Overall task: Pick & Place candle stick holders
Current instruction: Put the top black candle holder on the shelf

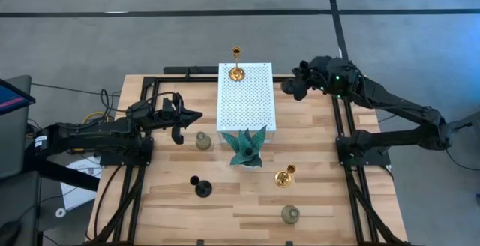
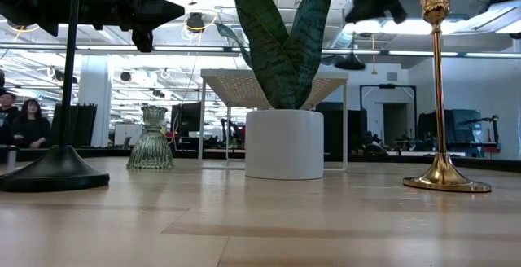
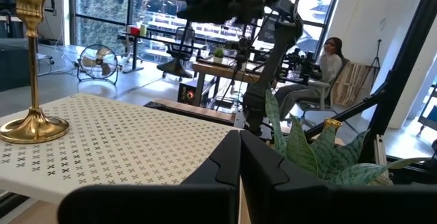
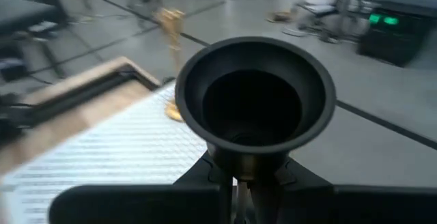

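A white perforated platform (image 1: 246, 96) stands at the table's far middle, with one gold holder (image 1: 237, 70) upright on its base at the platform's far edge. My right gripper (image 1: 291, 88) hovers just right of the platform, shut on a black holder (image 4: 256, 98). My left gripper (image 1: 196, 115) is shut and empty, pointing at the platform's left side. On the wood stand a second black holder (image 1: 202, 187), a second gold holder (image 1: 285, 177) and two grey-green glassy holders (image 1: 203, 141) (image 1: 290, 214). My right gripper pinches the black holder's narrow neck (image 4: 240, 164), just under its cup, between its two fingers. The cup's open mouth (image 4: 252, 101) faces the wrist camera. The holder is lifted clear of the table. The cup and the fingers hide its stem and base.
A teal spiky plant-like ornament (image 1: 246, 147) in a white pot (image 2: 285, 143) stands just in front of the platform. Black frame rails (image 1: 142, 118) run along the table's left and right sides. People sit in the room beyond (image 3: 331, 53).
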Robot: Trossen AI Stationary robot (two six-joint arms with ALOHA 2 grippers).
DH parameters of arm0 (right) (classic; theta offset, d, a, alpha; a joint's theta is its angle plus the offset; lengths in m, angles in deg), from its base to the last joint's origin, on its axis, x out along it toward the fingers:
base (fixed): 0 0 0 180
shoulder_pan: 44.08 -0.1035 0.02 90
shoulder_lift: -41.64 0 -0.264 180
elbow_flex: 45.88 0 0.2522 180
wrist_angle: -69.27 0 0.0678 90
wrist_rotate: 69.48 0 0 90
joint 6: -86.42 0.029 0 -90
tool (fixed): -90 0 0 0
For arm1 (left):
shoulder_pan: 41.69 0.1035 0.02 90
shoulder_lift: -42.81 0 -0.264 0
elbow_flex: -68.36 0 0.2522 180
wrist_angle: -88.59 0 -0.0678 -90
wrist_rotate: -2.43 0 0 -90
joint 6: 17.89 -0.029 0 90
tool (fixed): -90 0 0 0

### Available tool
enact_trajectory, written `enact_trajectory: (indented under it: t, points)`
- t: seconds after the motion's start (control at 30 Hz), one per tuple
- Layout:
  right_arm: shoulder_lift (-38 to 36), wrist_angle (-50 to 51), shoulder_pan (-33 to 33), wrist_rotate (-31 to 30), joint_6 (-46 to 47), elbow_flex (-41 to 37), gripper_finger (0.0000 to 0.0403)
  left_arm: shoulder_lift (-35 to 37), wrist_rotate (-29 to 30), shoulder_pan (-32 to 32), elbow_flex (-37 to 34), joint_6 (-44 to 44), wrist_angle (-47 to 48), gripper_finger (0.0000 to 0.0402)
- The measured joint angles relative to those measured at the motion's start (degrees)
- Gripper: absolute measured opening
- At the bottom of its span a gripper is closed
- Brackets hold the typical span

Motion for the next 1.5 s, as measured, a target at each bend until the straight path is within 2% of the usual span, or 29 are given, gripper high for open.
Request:
enact_trajectory:
  t: [0.4,1.03,1.23,1.5]
  points:
    - [11.6,0.8,-5.4,4.2,-2.0,12.3,0.0015,0.0,0.0,0.0,0.0,0.0,0.0,0.0005]
    - [31.7,0.5,-8.2,14.0,-6.3,29.2,0.0015,0.0,0.0,0.0,0.0,0.0,0.0,0.0004]
    - [36.3,0.7,-8.2,16.9,-6.5,32.2,0.0015,0.0,0.0,0.0,0.0,0.0,0.0,0.0006]
    - [40.9,0.7,-7.9,17.0,-7.8,34.3,0.0015,0.0,0.0,0.0,0.0,0.0,0.0,0.0005]
